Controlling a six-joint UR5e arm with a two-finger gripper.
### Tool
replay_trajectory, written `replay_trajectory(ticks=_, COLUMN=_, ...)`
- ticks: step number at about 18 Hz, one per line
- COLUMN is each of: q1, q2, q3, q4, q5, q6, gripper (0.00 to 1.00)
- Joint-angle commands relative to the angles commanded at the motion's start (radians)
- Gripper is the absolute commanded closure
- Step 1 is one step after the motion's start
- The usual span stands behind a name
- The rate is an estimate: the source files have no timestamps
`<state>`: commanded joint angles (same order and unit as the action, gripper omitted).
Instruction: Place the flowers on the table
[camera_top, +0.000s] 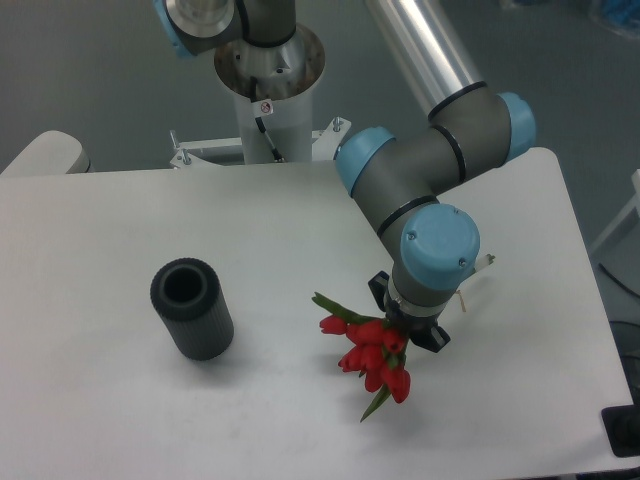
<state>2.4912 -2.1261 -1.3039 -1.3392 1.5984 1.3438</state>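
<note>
While the arm (420, 170) reaches in from the far edge of the table (120, 400), its wrist points down over the right half of the surface.

Item 1, the gripper (408, 330): black, mostly hidden beneath the blue-capped wrist joint (440, 248). The fingers themselves cannot be made out from this angle, so whether they grip or stand apart cannot be told. The gripper sits directly at the upper right end of the flower bunch.

Item 2, the flowers (372, 358): a small bunch of red tulip buds with green leaves, seen against the near right part of the table, well in from the right edge. The red heads cluster just below and left of the gripper. One green leaf tip points up and left; another green tip points down toward the near edge. The stems run up under the wrist and are hidden there; a thin pale strand shows just right of the wrist. Whether the bunch rests on the surface or hangs just above it cannot be told.

Item 3, vase (192, 308): dark grey, ribbed, cylindrical, with its open mouth in view, standing left of centre, well apart from the flowers.

Item 4, arm base (270, 70): white pedestal mounted behind the far edge.
</note>
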Motion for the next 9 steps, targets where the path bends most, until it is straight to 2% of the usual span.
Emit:
replay_trajectory(ticks=6, q1=-0.002, q2=0.011, q3=-0.015, q4=0.008, q5=0.006, q6=0.002, gripper=0.96)
replay_trajectory(ticks=9, q1=-0.002, q2=0.025, q3=-0.018, q4=-0.003, q5=0.006, q6=0.050, gripper=0.96)
